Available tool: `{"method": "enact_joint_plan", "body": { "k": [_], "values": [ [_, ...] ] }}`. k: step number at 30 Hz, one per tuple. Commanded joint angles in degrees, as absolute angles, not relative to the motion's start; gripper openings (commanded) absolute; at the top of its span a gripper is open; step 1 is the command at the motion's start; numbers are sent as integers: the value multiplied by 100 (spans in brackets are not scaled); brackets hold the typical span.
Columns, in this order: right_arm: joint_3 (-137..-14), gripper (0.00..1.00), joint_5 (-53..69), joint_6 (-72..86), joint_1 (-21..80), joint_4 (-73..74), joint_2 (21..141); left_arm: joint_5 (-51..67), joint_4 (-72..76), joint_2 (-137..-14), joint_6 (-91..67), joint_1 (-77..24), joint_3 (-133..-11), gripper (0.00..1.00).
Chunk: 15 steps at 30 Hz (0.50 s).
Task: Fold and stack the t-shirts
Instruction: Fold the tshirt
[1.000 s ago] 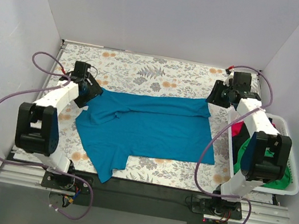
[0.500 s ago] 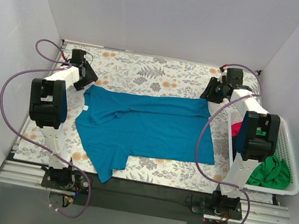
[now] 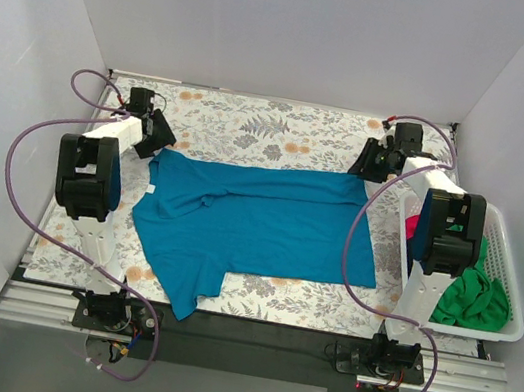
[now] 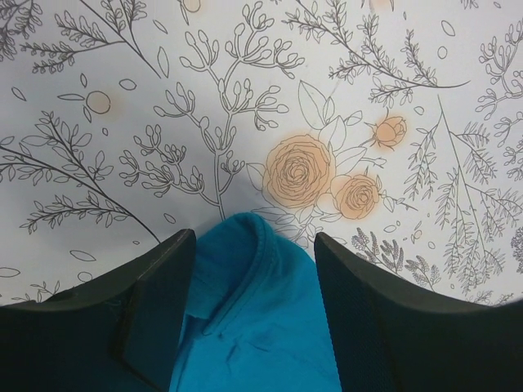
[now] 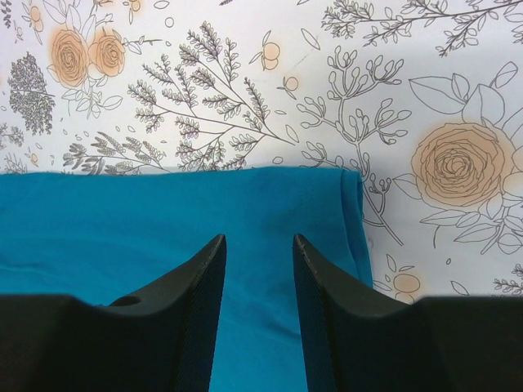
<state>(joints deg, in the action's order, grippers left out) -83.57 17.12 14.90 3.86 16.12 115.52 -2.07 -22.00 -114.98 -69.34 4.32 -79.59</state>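
- Black left fingers (image 4: pixel 155 310) show in the left wrist view: the left jaws are spread wide, with a rounded corner of the teal shirt (image 4: pixel 253 327) poking up between them, though I cannot tell whether the cloth touches them.
- From above, the left arm (image 3: pixel 94 167) reaches to the far left corner of the teal shirt (image 3: pixel 258 221).
- That shirt lies spread across the middle of the floral surface (image 3: pixel 254 124), mostly flat, with one sleeve trailing toward the near edge.
- The right arm (image 3: pixel 444 228) reaches to the shirt's far right corner.
- In the right wrist view the right jaws are apart, with a narrower gap, and the right fingers (image 5: pixel 188 327) hang over the shirt's folded edge (image 5: pixel 122 212).
- At the far right a white basket (image 3: pixel 510 301) holds a crumpled green shirt (image 3: pixel 472 299) and a bit of red shirt (image 3: pixel 411 225).
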Motion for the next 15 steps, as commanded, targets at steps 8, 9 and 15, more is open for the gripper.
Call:
{"method": "enact_joint_plan", "body": {
  "k": [8, 9, 15],
  "values": [
    [-8402, 44, 1846, 1564, 299, 1275, 11751, -203, -2144, -11091, -6575, 422, -8165, 58],
    [-8411, 44, 1854, 1573, 299, 1257, 11777, -98, -2153, -11153, -6557, 422, -8226, 57],
    [-8429, 44, 1837, 1573, 246, 1231, 11900, -9, -2145, -11373, -6557, 422, -8288, 44]
  ]
}}
